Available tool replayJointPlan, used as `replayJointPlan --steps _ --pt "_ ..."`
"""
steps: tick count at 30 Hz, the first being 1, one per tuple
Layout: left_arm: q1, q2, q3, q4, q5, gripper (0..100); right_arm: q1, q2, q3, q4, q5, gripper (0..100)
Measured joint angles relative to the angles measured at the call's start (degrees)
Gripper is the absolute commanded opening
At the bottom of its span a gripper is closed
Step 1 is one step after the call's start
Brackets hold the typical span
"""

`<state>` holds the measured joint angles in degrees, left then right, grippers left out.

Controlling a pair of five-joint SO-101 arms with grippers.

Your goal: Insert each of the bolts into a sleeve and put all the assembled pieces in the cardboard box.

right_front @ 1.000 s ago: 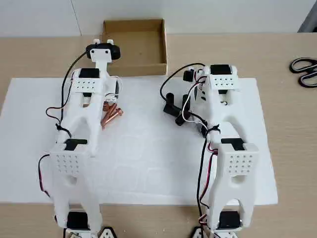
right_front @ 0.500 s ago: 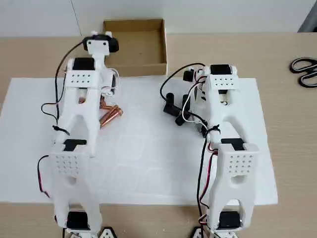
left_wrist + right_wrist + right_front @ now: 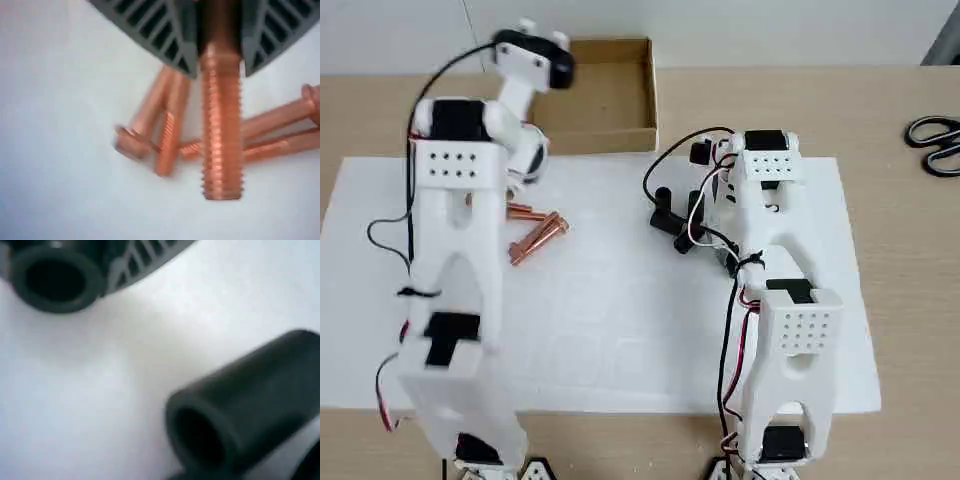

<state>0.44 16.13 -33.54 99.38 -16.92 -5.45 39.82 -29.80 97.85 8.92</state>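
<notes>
My left gripper is shut on a copper bolt, whose threaded end hangs down above the white sheet. Several loose copper bolts lie in a small pile beneath it, and the same bolts lie beside the raised left arm in the high view. My right gripper is shut on a black sleeve with its bore facing the camera. Another black sleeve lies on the sheet close by. More sleeves sit beside the right arm. The cardboard box stands open at the back.
A white sheet covers the middle of the wooden table. Scissors lie at the far right edge. Cables loop around both arms.
The left arm has risen and swung left, lifting one bolt off the pile. The remaining bolts lie more exposed. The right arm has not moved.
</notes>
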Motion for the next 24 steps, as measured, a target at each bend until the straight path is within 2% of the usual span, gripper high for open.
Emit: replayJointPlan --steps 6,11,19,24 --pt "5.1 -19.2 19.9 0.0 -5.8 1 0.0 0.0 0.0 0.2 0.0 0.4" --pt "5.5 -30.4 37.0 -2.4 -13.6 1 0.0 0.0 0.0 0.2 0.0 0.4" --pt "5.5 -32.0 61.5 -17.1 -31.5 1 0.0 0.0 0.0 0.2 0.0 0.4" --pt "5.5 -29.7 66.2 -26.9 -35.1 1 0.0 0.0 0.0 0.2 0.0 0.4"
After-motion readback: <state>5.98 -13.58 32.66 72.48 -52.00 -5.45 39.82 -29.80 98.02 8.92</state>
